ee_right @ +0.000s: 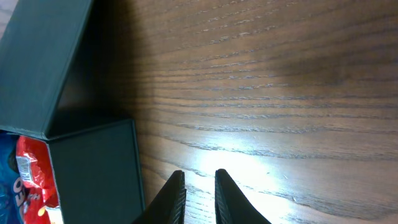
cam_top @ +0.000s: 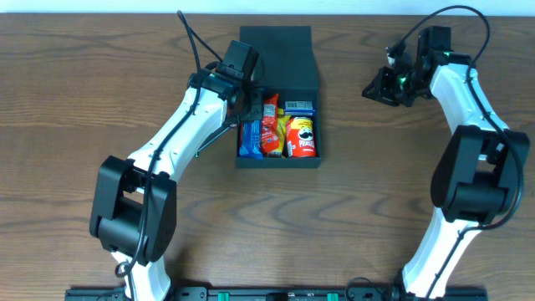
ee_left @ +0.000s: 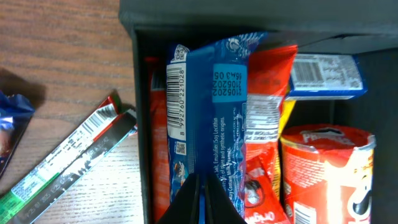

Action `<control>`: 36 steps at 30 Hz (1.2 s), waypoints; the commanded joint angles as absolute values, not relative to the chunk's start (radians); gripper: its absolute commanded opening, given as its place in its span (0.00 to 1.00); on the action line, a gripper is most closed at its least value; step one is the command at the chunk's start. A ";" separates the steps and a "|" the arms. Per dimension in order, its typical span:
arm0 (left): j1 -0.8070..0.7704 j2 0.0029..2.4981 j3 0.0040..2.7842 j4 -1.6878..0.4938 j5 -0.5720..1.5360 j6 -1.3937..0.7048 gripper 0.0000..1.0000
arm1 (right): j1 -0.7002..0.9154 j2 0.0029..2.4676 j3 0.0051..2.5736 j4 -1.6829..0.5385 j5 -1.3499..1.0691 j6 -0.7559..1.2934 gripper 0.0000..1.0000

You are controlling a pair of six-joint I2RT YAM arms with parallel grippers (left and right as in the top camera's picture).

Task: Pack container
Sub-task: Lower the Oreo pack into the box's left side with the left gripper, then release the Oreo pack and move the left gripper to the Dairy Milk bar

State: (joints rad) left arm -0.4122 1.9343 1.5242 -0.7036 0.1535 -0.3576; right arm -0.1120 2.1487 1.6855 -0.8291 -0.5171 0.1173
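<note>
The container (cam_top: 278,164) is a dark square box in the middle of the table, its flap lid (cam_top: 278,54) open toward the back. Inside lie a blue snack pack (cam_top: 249,140), a red pack (cam_top: 269,130), a red chips can (cam_top: 303,138) and a small blue-and-white box (cam_top: 298,107). My left gripper (cam_top: 247,107) hangs over the box's left side, shut on the blue snack pack (ee_left: 205,106), whose edge shows between the fingers of that gripper (ee_left: 203,186). My right gripper (ee_right: 199,177) stands slightly open over bare wood, right of the container (ee_right: 93,168), holding nothing.
On the table just left of the box, the left wrist view shows a green-and-red wrapped bar (ee_left: 68,158) and part of a blue wrapper (ee_left: 9,124). The right gripper (cam_top: 372,88) sits at the back right, apart from the lid.
</note>
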 commanded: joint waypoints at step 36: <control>-0.236 1.826 1.573 -0.770 -0.005 -0.271 0.06 | -0.110 2.119 1.687 -0.834 -0.532 0.096 0.16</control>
State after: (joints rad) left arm -0.3031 1.8179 1.5677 -0.7559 0.0334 -0.3180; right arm -0.1120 2.1475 1.6855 -0.8356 -0.5182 0.1173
